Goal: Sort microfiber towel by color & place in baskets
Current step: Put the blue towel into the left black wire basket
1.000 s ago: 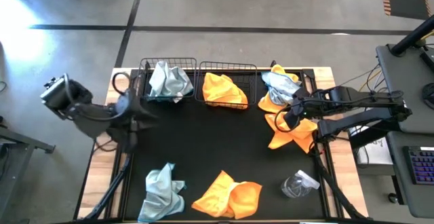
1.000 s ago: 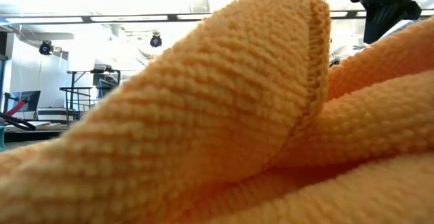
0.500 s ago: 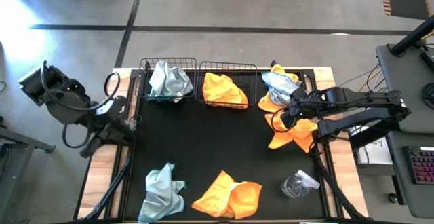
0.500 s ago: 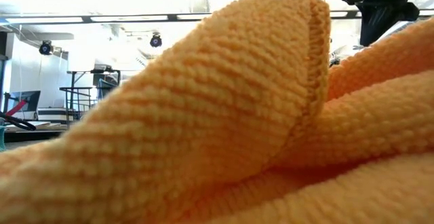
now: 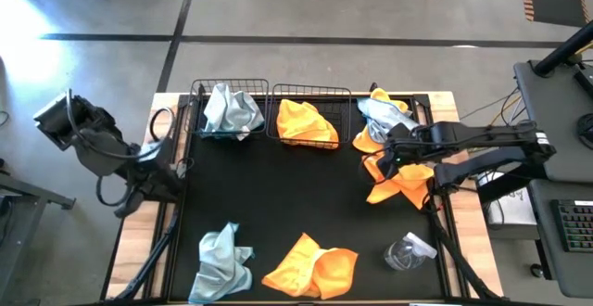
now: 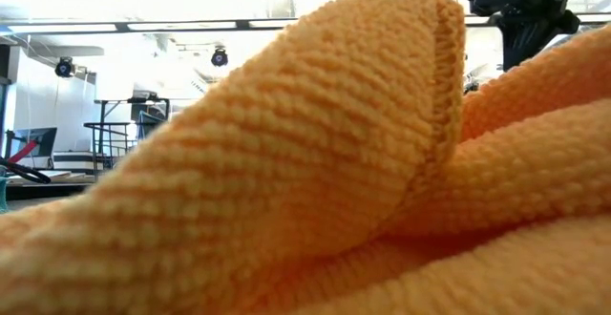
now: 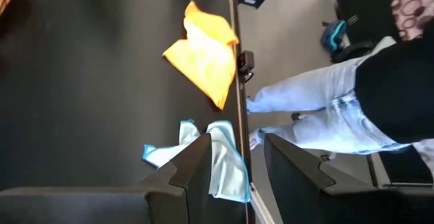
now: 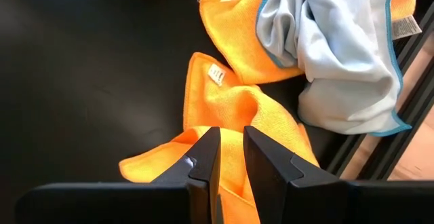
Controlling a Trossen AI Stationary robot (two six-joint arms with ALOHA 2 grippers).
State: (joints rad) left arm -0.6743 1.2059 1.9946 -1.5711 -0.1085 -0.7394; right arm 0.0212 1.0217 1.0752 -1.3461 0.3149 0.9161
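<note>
Two black wire baskets stand at the far edge. The left basket (image 5: 206, 91) holds a blue-grey towel (image 5: 230, 109); the right basket (image 5: 326, 91) holds an orange towel (image 5: 306, 121). On the mat lie a blue-grey towel (image 5: 222, 260) near left, an orange towel (image 5: 310, 264) near middle, and a right-hand pile of a blue-grey towel (image 8: 346, 54) on orange ones. My right gripper (image 8: 230, 139) (image 5: 387, 158) is over that pile, nearly shut above its nearest orange towel (image 5: 398, 184). My left gripper (image 7: 234, 149) (image 5: 165, 174) is open at the table's left edge. My right gripper is at the orange towel, coming from above and pointing down. The towel (image 8: 169, 163) lies on the mat. Whether there is any of it between the two fingers, one layer or several, I cannot tell.
A clear plastic bottle (image 5: 408, 250) lies at the near right corner. The middle of the black mat (image 5: 287, 190) is bare. The low view is filled by an orange towel (image 6: 286, 162) right in front of it. A person's legs in jeans (image 7: 319, 108) stand beyond the table's near edge.
My left arm has drawn back from beside the left basket toward the table's left edge. My right gripper has shifted a little toward the table's left and sunk slightly over the right-hand pile, and the orange towel under it has not moved.
</note>
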